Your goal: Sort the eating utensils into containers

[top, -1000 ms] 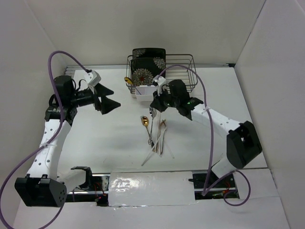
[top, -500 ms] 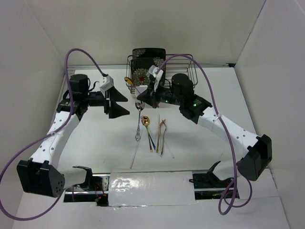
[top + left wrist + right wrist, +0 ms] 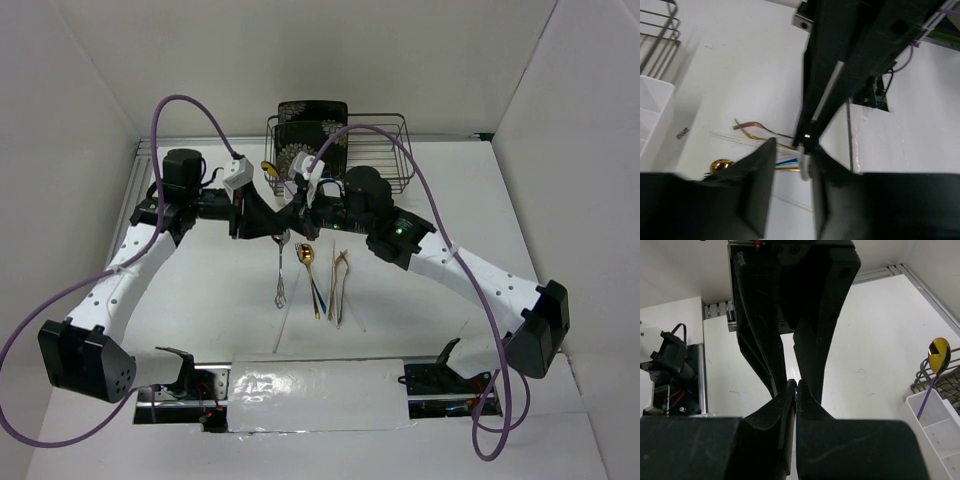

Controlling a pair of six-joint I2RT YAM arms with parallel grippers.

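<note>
Our left arm (image 3: 110, 290) rises from its base, bends at the elbow and reaches across toward our right side. The left claw (image 3: 262, 218) stands with its jaws apart. Our right arm (image 3: 480, 275) stretches over to meet it, and the right claw (image 3: 300, 205) is pressed closed, fingertips touching. The right claw's dark fingers (image 3: 815, 60) slant down into the gap just ahead of the left claw's tips.
</note>
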